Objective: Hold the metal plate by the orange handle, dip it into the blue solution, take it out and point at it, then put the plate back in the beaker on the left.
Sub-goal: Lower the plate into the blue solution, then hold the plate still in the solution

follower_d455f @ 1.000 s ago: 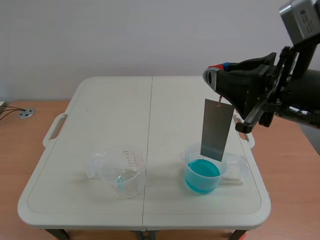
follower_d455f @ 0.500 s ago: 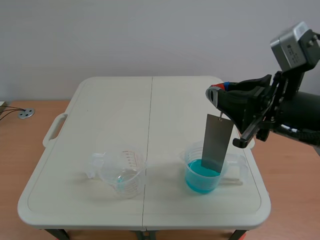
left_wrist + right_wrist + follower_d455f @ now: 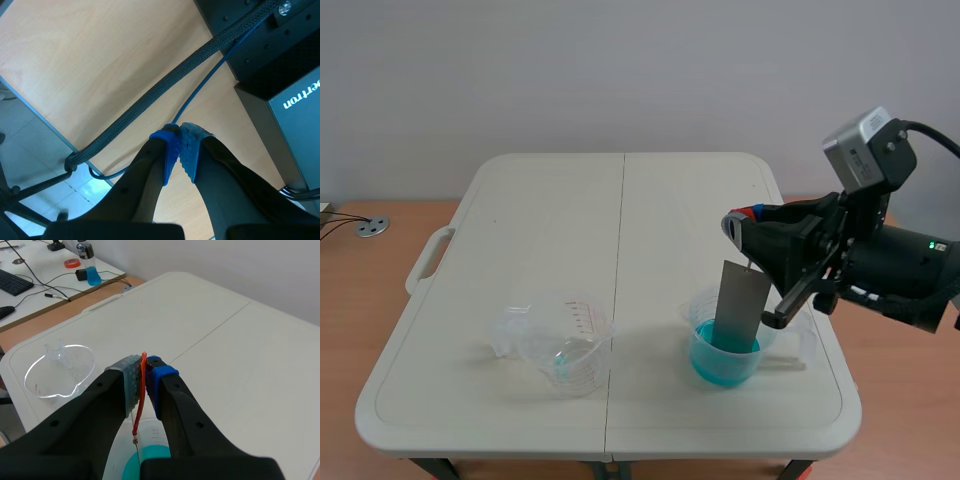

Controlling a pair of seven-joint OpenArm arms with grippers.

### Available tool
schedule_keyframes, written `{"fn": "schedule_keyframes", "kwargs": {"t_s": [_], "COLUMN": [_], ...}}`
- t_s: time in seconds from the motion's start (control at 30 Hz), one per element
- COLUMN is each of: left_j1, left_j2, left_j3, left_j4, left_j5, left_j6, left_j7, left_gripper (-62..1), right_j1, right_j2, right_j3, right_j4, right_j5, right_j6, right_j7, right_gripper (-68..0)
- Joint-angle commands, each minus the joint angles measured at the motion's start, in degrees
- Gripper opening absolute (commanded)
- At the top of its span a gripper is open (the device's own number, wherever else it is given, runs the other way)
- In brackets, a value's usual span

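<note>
Bottle (image 3: 90,269), orange tape roll (image 3: 73,263), keyboard (image 3: 12,282) on far desk (image 3: 35,302).

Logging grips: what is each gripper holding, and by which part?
Right gripper pinches the metal plate by its orange handle; left gripper holds nothing.

Table (image 3: 560,220): clear beaker (image 3: 565,345), blue-solution beaker (image 3: 715,367)

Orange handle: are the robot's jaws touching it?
Touching. The right wrist view shows the orange handle pinched between the two jaws of the right gripper.
</note>
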Motion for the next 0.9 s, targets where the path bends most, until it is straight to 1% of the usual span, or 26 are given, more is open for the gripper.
{"fn": "schedule_keyframes", "kwargs": {"t_s": [0.0,0.1,0.4,0.47,0.87], "left_j1": [0.8,0.8,0.8,0.8,0.8], "left_j2": [0.1,0.1,0.1,0.1,0.4], "left_j3": [-0.2,-0.2,-0.2,-0.2,-0.2], "left_j4": [0.3,0.3,0.3,0.3,0.3], "left_j5": [-0.1,-0.1,-0.1,-0.1,-0.1], "left_j6": [-0.1,-0.1,-0.2,-0.2,-0.2], "left_j7": [-0.4,-0.4,-0.4,-0.4,-0.4], "left_gripper": [-59.3,-59.3,-59.3,-59.3,-59.3], "right_j1": [2.1,2.9,3.3,3.3,3.3], "right_j2": [0.5,0.5,0.5,0.5,0.5], "right_j3": [-0.3,-1.0,-1.7,-1.7,-1.7], "right_j4": [-0.3,-1.8,-4.2,-4.5,-4.6], "right_j5": [0.5,-0.9,-2.5,-3.4,-3.5], "right_j6": [0.5,0.5,0.5,0.5,0.5], "right_j7": [1.7,2.6,4.2,4.9,4.9], "right_gripper": [-66.2,-66.2,-66.2,-66.2,-66.2]}}
